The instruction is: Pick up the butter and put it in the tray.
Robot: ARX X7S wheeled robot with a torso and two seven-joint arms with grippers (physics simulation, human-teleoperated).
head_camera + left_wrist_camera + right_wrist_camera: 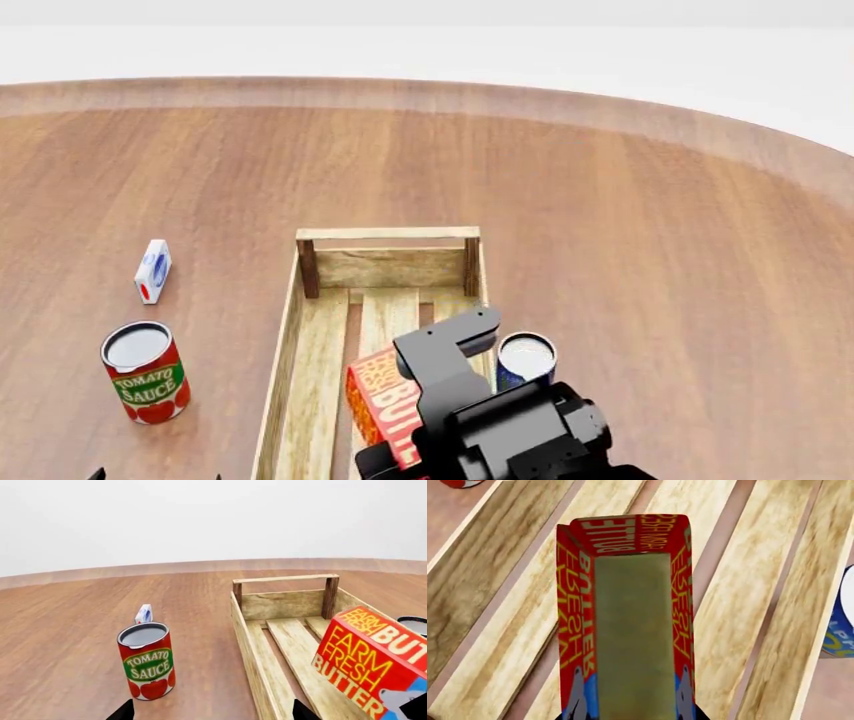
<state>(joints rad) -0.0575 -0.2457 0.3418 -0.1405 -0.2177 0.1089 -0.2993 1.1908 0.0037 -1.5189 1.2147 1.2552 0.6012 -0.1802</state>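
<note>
From the left wrist view, the butter (373,667) hangs tilted over the slatted floor of the tray (250,645), near the tray's right side, with a tomato sauce can (147,661) and a small white carton (143,614) standing on the wooden table (67,630) outside it; only the dark tips of the left gripper (210,712) show, set wide apart with nothing between them. In the head view the right gripper (447,385) covers most of the butter (374,405), which sits above the tray (287,360) floor between its long walls; a blue can (525,362) stands just outside the right wall, and whether the carton touches the slats cannot be told here. In the right wrist view the butter (624,615) fills the centre, seen end-on over the slats (747,605); the right jaws seem clamped on its near end, though their pads are barely in frame. To finish well, I would lower the carton until it rests on the slats, keep it clear of the right wall, then part the jaws and lift straight up. Count: one butter carton, one tray, two cans, one small white carton.
</note>
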